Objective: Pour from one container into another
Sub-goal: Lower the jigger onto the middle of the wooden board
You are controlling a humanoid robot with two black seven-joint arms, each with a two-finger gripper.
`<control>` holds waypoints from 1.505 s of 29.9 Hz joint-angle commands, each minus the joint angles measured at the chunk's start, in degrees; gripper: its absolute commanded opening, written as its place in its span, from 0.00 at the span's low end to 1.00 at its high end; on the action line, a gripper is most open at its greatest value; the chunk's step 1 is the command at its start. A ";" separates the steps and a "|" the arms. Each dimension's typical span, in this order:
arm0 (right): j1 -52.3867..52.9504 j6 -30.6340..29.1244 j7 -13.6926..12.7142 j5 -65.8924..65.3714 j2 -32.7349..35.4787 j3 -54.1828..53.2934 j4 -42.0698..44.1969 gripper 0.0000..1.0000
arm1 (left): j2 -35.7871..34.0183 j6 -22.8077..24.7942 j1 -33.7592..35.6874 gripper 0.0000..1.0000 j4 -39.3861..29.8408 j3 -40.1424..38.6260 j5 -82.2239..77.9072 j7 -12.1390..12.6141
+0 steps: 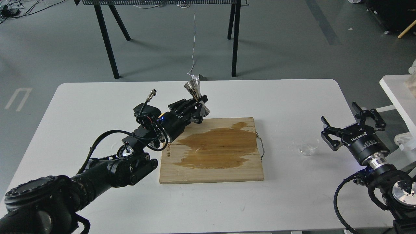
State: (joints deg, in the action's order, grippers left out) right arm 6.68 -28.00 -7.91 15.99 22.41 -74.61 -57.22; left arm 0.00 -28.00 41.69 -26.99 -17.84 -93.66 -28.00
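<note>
cup (308, 149): small clear glass, sits on the white surface (292, 201) at R side, just L of the R gripper (352, 125), well apart from the board (211, 169). Looks empty, but glass is too clear & small to be sure.
cup handling: prob. light, stiff, smooth so slippery, fragile; low & round. Best hold, my guess: fingers across the wall from the side, mid-height, gentle squeeze; a rim pinch risks a tip.
cup axis: upright, mouth up; no real long axis since it's low & wide.
jigger (196, 97): shiny steel hourglass, held above the surface just past the board's far L corner.
jigger handling: prob. light, rigid, polished so slick; the narrow waist is the natural hold, cones above & below stop it sliding through.
jigger axis: long axis near vertical, tilted a bit, top cone leans L/away; open mouth points up, twd the far side.
L gripper (199, 109): fingers clenched on the jigger at waist/lower cone, arm comes in from lower L.
R gripper: fingers spread wide, grasping nothing, hovers near the cup, not touching it.
board: wood, centre of surface, big brown wet stain (216, 148) across it; liquid there looks like spill.
task est.: cup not in hand; jigger is up to pour from, so L side needs to bring it to the cup next.
risk: wet glass slips; thin wall may crack if squeezed hard.
</note>
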 commanded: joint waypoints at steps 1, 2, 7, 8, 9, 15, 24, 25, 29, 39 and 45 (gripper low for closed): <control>0.00 0.00 0.00 -0.08 0.00 -0.01 0.09 0.99 | 0.00 0.00 -0.39 0.08 -0.26 0.09 -0.03 0.00; 0.00 0.00 0.00 -0.08 0.00 -0.01 0.09 0.99 | 0.00 0.00 -0.39 0.09 -0.52 0.35 -0.03 0.00; 0.08 0.00 0.00 -0.08 0.00 -0.01 0.44 0.99 | 0.00 0.00 -1.70 0.08 -3.42 3.51 -0.03 0.00; 0.09 0.00 0.00 -0.08 0.00 -0.01 0.53 0.99 | 0.00 0.00 -2.05 0.08 -3.86 4.39 -0.03 0.00; 0.09 0.00 0.00 -0.08 0.00 -0.01 0.53 0.99 | 0.00 0.00 -2.49 0.08 -4.56 5.79 -0.03 0.00; 0.09 0.00 0.00 -0.08 0.00 -0.01 0.53 0.99 | 0.00 0.00 -3.29 0.08 -6.93 12.04 -0.12 0.00; -0.09 0.00 0.00 -0.08 -0.09 0.08 0.53 0.99 | 0.00 0.00 -2.76 0.09 -7.38 12.48 -0.12 0.00; -0.09 0.00 0.00 -0.08 -0.09 0.08 0.53 0.99 | 0.00 0.00 -2.67 0.10 -7.20 12.57 -0.12 0.00; -0.09 0.00 0.00 -0.08 -0.61 0.69 0.44 0.99 | 0.00 0.00 -2.76 0.11 -6.94 12.57 -0.12 0.00; 0.09 0.00 0.00 -0.08 -0.88 1.31 0.27 0.99 | 0.00 0.00 -3.11 0.14 -4.31 12.75 -0.03 0.00; 0.09 0.00 0.00 -0.08 -0.79 1.22 0.36 0.99 | 0.00 0.00 -3.02 0.15 -3.95 12.75 -0.03 0.00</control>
State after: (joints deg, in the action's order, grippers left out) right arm 6.84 -28.00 -7.91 15.91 21.57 -73.31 -56.92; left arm 0.00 -28.00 38.60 -30.98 -5.10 -93.69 -28.00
